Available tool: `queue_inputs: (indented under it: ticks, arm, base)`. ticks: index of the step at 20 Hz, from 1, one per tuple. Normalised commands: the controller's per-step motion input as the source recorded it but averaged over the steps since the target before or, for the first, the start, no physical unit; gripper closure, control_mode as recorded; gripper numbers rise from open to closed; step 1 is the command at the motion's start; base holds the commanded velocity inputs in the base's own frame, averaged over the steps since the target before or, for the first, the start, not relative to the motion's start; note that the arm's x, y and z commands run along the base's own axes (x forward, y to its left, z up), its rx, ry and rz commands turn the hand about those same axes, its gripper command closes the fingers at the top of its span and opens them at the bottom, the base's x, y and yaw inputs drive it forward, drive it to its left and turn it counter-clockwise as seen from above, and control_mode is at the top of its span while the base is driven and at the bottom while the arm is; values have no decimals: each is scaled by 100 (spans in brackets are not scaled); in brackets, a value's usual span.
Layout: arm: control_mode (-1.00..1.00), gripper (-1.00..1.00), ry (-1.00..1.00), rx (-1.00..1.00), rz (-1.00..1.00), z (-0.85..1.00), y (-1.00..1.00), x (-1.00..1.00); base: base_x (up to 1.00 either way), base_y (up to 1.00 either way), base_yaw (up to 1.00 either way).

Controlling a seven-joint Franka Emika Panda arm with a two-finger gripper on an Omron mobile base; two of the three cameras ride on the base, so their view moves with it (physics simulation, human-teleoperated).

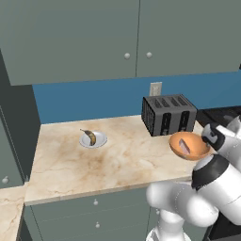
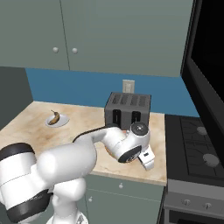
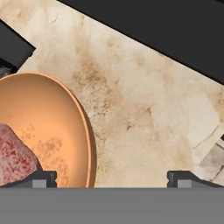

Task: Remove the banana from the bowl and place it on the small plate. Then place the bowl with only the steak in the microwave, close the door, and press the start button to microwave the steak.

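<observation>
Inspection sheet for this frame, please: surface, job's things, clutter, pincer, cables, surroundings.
Surface: beige marbled counter, bare between the items.
Job's things: banana lies on the small plate at the left; orange bowl stands in front of the toaster with the steak inside.
Clutter: dark slotted toaster at the back.
Pincer: pincer open, holding nothing, one fingertip over the bowl, the other over bare counter.
Cables: nothing seen.
Surroundings: grey-green wall cabinets, blue backsplash with a wall outlet, stove to the right.
</observation>
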Motion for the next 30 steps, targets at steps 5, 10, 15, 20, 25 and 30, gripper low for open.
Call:
queue_inputs:
  ticks: [5,10,15,20,25,30]
  arm:
    - [-100,-100,-1,8,1,-1,-14,0]
    - [-100,-100,2,13,3,-17,-7,22]
    - [-100,-100,3,13,11,-3,0,43]
    - [-100,-100,0,12,11,0,0,31]
    - [-100,-100,0,11,10,0,0,12]
    - [-100,-100,0,8,7,-7,0,3]
  base:
    - [0,0,0]
    - [0,0,0]
    - [0,0,0]
    - [0,0,0]
    - [0,0,0]
    - [0,0,0]
